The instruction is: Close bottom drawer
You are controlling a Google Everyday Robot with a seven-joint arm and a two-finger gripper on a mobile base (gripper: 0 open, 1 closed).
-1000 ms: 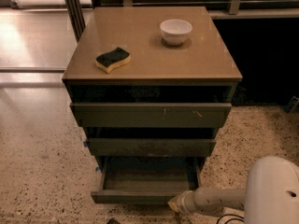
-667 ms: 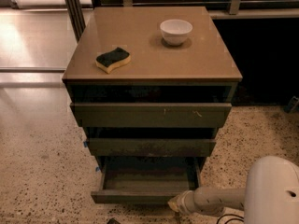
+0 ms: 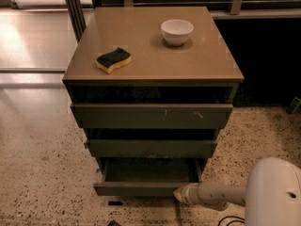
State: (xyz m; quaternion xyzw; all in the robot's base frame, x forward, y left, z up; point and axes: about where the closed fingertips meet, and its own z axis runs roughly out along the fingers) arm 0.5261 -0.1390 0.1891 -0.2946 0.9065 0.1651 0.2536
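The bottom drawer (image 3: 136, 189) is the lowest and narrowest of the cabinet's three dark olive-grey drawers. It stands pulled out, and its shallow tray (image 3: 148, 172) shows empty. My gripper (image 3: 178, 195) is at the end of the white arm (image 3: 214, 194) coming in from the lower right. Its tip is at the right end of the drawer's front, touching or nearly touching it. The mid-width drawer (image 3: 153, 147) and the widest drawer (image 3: 151, 116) sit above it.
A white bowl (image 3: 177, 31) and a yellow-and-green sponge (image 3: 113, 60) lie on the cabinet's tan top (image 3: 150, 55). My white body (image 3: 275, 194) fills the lower right corner. Speckled floor (image 3: 42, 173) surrounds the cabinet, with a dark wall at the right.
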